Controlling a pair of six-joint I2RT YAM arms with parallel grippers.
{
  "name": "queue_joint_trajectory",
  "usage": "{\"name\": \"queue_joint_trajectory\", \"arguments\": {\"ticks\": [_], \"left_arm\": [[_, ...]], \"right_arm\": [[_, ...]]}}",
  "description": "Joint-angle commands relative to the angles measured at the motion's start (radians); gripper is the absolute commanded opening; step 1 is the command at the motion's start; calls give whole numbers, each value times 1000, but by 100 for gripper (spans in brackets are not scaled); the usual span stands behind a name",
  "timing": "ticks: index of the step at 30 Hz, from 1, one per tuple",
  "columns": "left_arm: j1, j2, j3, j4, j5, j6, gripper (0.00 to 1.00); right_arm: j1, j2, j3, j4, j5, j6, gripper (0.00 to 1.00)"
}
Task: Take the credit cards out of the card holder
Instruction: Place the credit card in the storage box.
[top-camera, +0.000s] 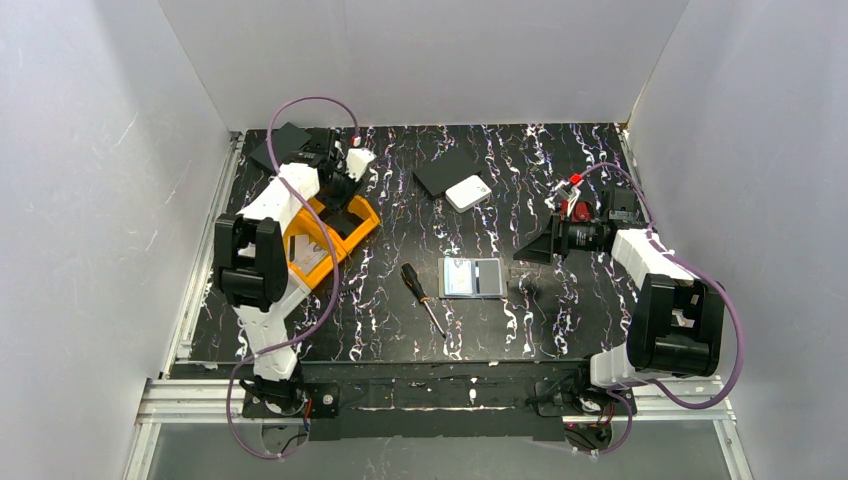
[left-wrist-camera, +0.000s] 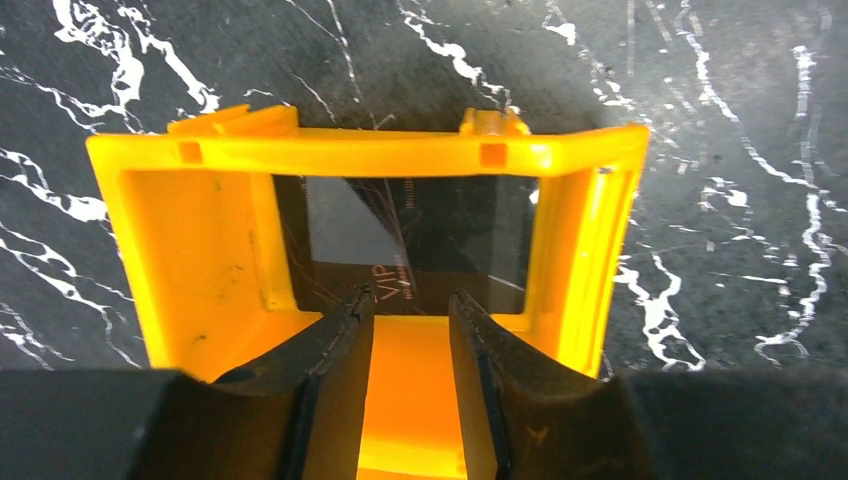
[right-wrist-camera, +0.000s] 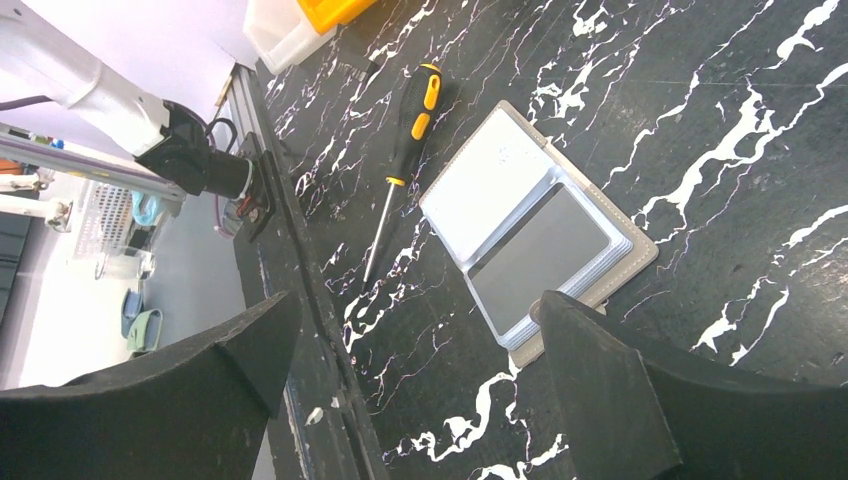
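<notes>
L hand (left-wrist-camera: 410, 300) over VIP card (left-wrist-camera: 420, 240)

Your tabletop (top-camera: 400, 335) is black marble-look with white veins all over, boxed in by plain white walls (top-camera: 420, 50) at the back and on both sides. An aluminium rail (top-camera: 200, 405) runs along the near edge, with grey floor (top-camera: 450, 458) past it. The light's even and soft.
</notes>
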Motion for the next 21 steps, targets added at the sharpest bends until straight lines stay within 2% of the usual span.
{"name": "queue_joint_trajectory", "arguments": {"ticks": [1, 5, 8, 10, 12, 14, 16, 18, 21], "left_arm": [[10, -154, -53, 9, 93, -113, 34], [16, -302, -144, 87, 140, -264, 41], [17, -461, -258, 217, 171, -452, 61], [20, -569, -354, 307, 177, -634, 74], [35, -652, -441, 376, 240, -814, 86], [47, -710, -531, 452, 370, -948, 93], [49, -746, -637, 557, 534, -1081, 96], [19, -771, -720, 672, 628, -1215, 91], [-130, -813, -782, 673, 557, -1241, 86]], "right_arm": [[-6, 2, 40, -1, -31, -14, 98], [-6, -2, 45, -19, -17, -35, 98], [-6, -3, 59, -70, 6, -95, 98], [-6, -1, 79, -122, 29, -151, 98], [-6, -4, 96, -175, 57, -209, 98], [-6, -10, 105, -212, 78, -254, 98], [-6, -23, 109, -228, 99, -286, 98], [-6, -40, 104, -234, 94, -304, 97], [-3, -67, 93, -243, 75, -341, 95]]}}
